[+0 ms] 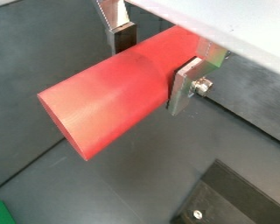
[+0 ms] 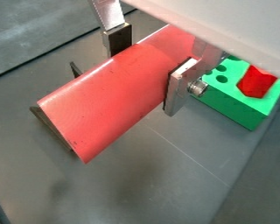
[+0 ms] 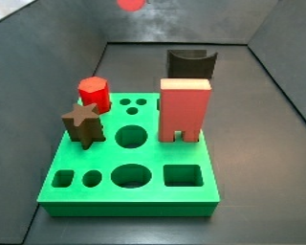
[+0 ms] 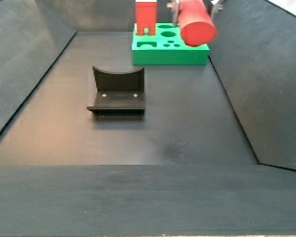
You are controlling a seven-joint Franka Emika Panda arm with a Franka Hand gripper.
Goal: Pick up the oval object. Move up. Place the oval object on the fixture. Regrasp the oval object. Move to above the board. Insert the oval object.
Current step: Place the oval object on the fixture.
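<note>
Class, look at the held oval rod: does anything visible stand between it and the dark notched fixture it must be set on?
Nothing visible does. The gripper holds the oval object in the air, and the floor around the fixture is bare.

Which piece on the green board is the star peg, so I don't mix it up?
Start at the green board on the dark floor in a side view. On its edge stand a short red peg and, just in front, the star peg. It is the only brown, star-shaped piece; the hand, elsewhere, holds the oval object.

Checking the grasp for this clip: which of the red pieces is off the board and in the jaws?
The oval object, a long light-red rod clamped in the gripper; the short peg and arch block stand on the board.
</note>
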